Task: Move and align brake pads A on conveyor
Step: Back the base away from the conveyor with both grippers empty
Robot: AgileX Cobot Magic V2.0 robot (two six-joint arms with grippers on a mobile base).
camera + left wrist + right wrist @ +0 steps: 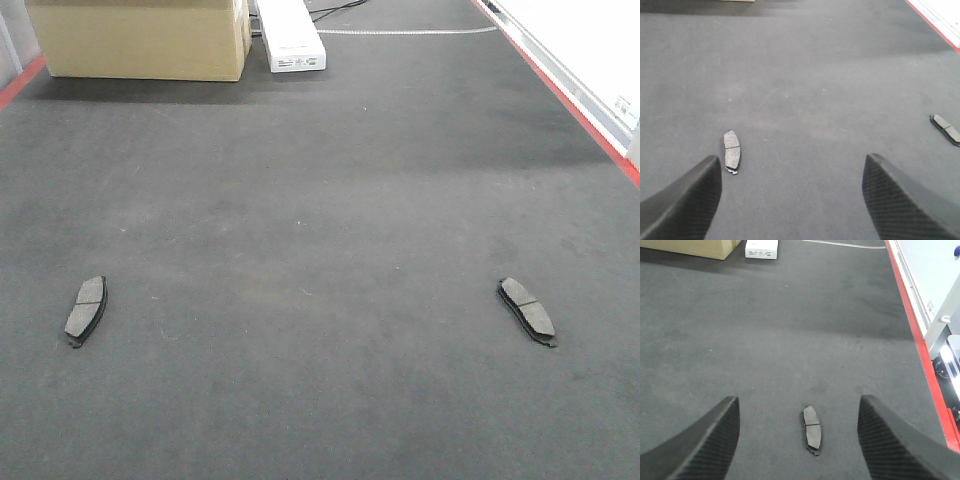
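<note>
Front view, 8 o'clock: left pad (86, 309), flat on belt (320, 200), grey face up, centre groove showing, top end leaning toward 1 o'clock. At 4 o'clock: right pad (527, 310), also flat and face up, top end leaning toward 11. Well apart from each other, at about the same depth on belt.

Far end, 11 o'clock: cardboard box (140, 38); just beside it at 12, white box (290, 35). Along the 3 o'clock edge of belt: red stripe (570, 95).

Left claw (793, 159): spread wide, gripping nothing. In its wrist view, left pad at 8 o'clock, inside the gap, just beside the tip of the 8 o'clock finger (685, 200), not touching it; right pad far out at 3 o'clock, beyond the other finger.

Right claw (798, 399): likewise wide apart and holding nothing. In its wrist view, right pad at 6 o'clock, between the fingers, nearly centred, clear of both, long axis running 12 to 6.

Height of either claw above belt: well clear of it.
</note>
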